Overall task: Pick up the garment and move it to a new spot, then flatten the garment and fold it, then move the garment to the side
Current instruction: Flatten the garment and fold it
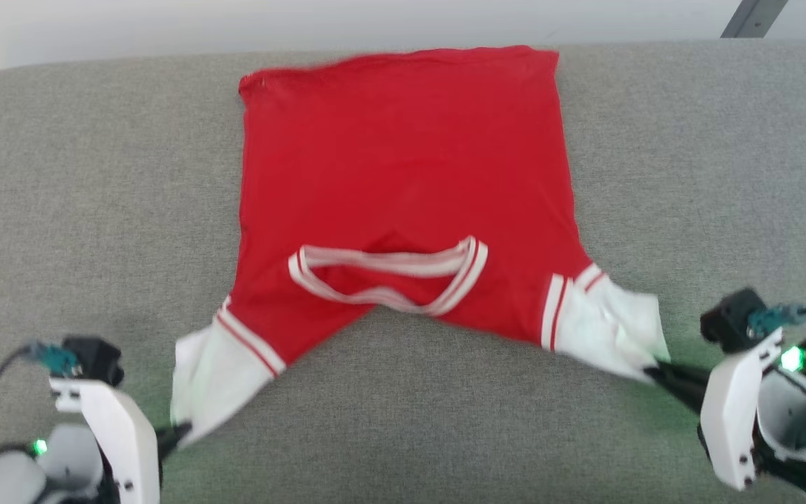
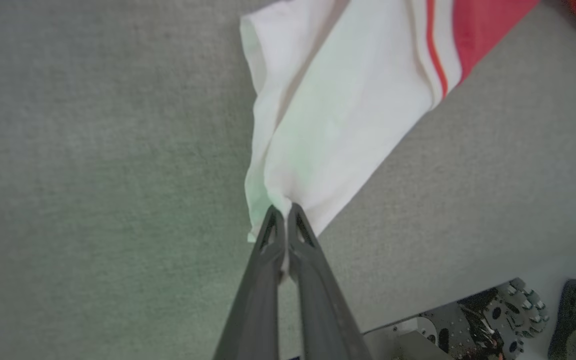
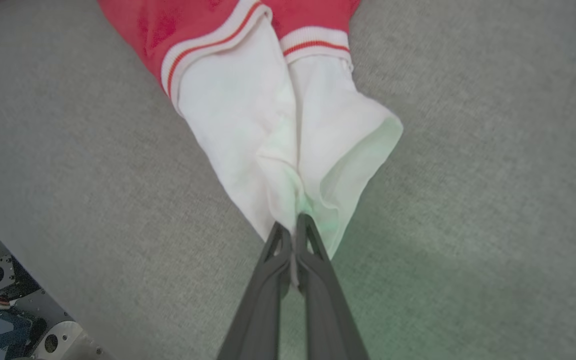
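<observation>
The left gripper (image 2: 284,212) and right gripper (image 3: 295,222), jaws each clenched on a sleeve (image 1: 210,374), held the garment (image 1: 403,175) spread, probably for flattening.

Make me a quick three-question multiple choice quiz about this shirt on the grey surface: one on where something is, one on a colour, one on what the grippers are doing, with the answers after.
1. Which way does the collar of the garment face?
A) toward the robot
B) away from the robot
C) toward the robot's left

2. What colour are the sleeves?
A) red
B) grey
C) white

3. What state are the left gripper and right gripper in?
A) both open
B) each shut on a sleeve
C) both shut on the collar

Answers:
1 A, in the head view the collar lies at the garment's near edge.
2 C, both sleeves show white.
3 B, each wrist view shows the fingers pinched on white sleeve cloth.
</observation>
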You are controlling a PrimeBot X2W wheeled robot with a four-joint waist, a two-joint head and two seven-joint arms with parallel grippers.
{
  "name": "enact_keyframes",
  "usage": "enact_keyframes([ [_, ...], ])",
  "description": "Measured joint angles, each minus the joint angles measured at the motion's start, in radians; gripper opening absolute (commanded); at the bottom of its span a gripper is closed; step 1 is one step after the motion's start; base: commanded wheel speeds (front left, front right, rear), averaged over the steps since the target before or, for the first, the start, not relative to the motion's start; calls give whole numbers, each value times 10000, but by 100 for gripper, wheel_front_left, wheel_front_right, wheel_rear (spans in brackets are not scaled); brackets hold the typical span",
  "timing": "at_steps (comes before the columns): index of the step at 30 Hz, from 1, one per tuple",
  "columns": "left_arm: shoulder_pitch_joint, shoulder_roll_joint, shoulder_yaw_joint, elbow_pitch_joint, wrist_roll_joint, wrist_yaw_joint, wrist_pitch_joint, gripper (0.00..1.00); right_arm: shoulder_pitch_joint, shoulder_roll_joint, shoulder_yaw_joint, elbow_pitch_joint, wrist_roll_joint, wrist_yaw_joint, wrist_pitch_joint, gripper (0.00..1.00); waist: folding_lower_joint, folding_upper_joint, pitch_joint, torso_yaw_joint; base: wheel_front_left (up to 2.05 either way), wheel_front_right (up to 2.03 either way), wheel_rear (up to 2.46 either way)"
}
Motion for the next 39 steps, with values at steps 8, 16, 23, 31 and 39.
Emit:
enact_keyframes([
  [8, 1107, 33, -198, -387, -506, 537, -42, 0, 1234, -301, -96, -479, 523, -2, 798, 0, 0, 0, -47, -7, 0, 0, 0],
  [16, 1255, -291, -27, -261, -541, 466, -656, 0, 1725, 136, -890, -405, 240, 0, 986, 100, 0, 0, 16, 23, 0, 0, 0],
  [23, 1082, -418, 102, -280, -460, 334, -917, 0, 2034, 410, -2543, -1724, -90, -4, 1697, 100, 0, 0, 162, 70, 0, 0, 0],
  [31, 631, -593, 245, -477, -238, 192, -1135, 0, 1653, 1896, -5147, -3444, -1463, -2, 2531, 100, 0, 0, 576, 254, 0, 0, 0],
  [39, -233, -1064, 115, -489, 230, -35, -1057, 0, -1163, 3405, -5914, -1862, -3124, -4, 2376, 100, 0, 0, 1190, 684, 0, 0, 0],
])
